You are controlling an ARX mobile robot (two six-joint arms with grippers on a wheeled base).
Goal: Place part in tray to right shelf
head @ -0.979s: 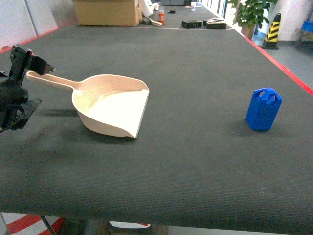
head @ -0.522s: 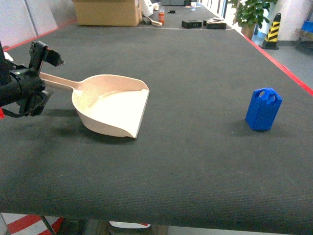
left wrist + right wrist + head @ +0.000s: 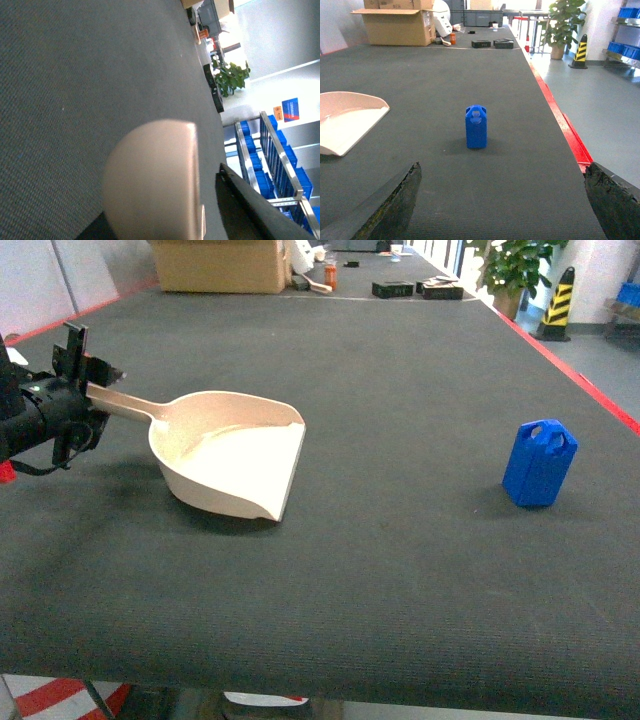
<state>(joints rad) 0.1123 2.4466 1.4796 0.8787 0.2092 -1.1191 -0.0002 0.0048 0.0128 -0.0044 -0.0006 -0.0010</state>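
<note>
The tray (image 3: 235,455) is a beige scoop-shaped pan with a long handle (image 3: 125,405), lying left of centre on the dark table. My left gripper (image 3: 85,388) is at the handle's tip, one finger on each side. In the left wrist view the rounded handle end (image 3: 150,175) fills the space between the jaws of the left gripper (image 3: 160,195), with a gap to the right finger. The blue part (image 3: 539,462), a small jug shape, stands upright at the right. My right gripper (image 3: 501,170) is open and empty, well short of the part (image 3: 476,126).
A red strip (image 3: 565,130) marks the table's right edge, with floor beyond. A cardboard box (image 3: 220,265) and small items sit at the far end. A metal rack with blue bins (image 3: 270,165) stands off the table. A plant and a striped cone (image 3: 557,300) are far right.
My left gripper has turned and moved right onto the handle's tip. Tray and blue part have stayed put.
</note>
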